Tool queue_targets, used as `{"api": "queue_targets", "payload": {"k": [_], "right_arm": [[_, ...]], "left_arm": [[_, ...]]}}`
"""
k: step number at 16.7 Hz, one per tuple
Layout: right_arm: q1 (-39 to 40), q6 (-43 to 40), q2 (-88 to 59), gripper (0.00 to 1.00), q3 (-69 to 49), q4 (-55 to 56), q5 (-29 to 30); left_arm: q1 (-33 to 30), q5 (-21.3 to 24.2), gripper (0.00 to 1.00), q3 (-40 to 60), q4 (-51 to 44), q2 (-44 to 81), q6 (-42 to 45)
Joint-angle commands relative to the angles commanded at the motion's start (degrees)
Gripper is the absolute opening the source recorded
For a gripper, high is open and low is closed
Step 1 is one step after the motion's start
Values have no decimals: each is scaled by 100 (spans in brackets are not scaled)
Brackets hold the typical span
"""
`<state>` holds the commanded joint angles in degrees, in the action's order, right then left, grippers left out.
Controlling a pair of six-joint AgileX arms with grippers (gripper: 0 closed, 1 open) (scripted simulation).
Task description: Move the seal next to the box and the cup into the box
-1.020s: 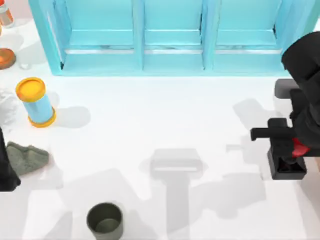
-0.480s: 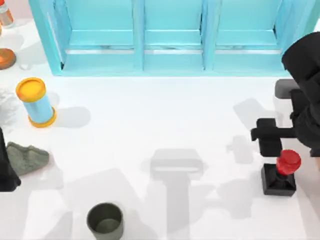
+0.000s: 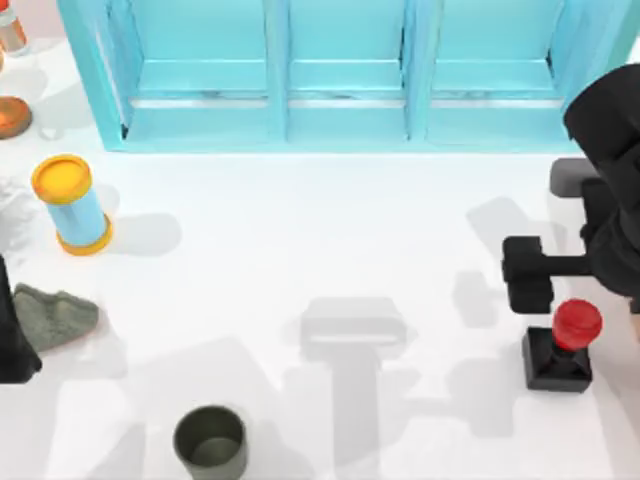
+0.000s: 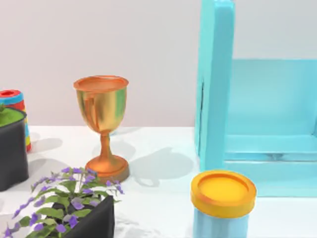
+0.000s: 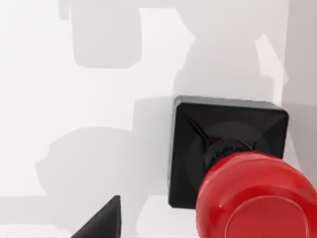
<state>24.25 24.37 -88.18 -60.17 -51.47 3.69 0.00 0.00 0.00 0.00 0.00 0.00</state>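
From above I see my right gripper (image 3: 530, 275) hanging just beyond the seal (image 3: 562, 345), clear of it and holding nothing; I cannot tell how wide it stands. The seal sits upright on the table (image 3: 300, 230), black base down and red knob up, right beneath my wrist camera. The cup (image 3: 210, 443) stands well off to that gripper's left, at the near edge, mouth up and unheld. My left arm (image 3: 12, 335) is parked at the table's left edge beside a grey cloth (image 3: 55, 315). Farther back stands a blue canister (image 3: 72, 205) with a yellow lid, then the turquoise shelf (image 3: 340, 75) and a gold goblet (image 4: 102, 124).
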Motion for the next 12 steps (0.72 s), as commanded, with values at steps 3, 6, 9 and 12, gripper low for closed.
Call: {"api": "queue_targets", "payload": {"k": [3, 6, 9, 12], "right_arm": [[-9, 15, -1, 100, -227, -229, -7], [-28, 27, 30, 100, -911, -906, -16], [-29, 5, 86, 100, -1685, -1755, -20], [-31, -28, 109, 100, -2137, -2242, -9]], "left_arm": [[0, 0, 100, 0, 0, 0, 0], [0, 0, 100, 0, 0, 0, 0], [0, 0, 100, 0, 0, 0, 0], [0, 0, 100, 0, 0, 0, 0]]}}
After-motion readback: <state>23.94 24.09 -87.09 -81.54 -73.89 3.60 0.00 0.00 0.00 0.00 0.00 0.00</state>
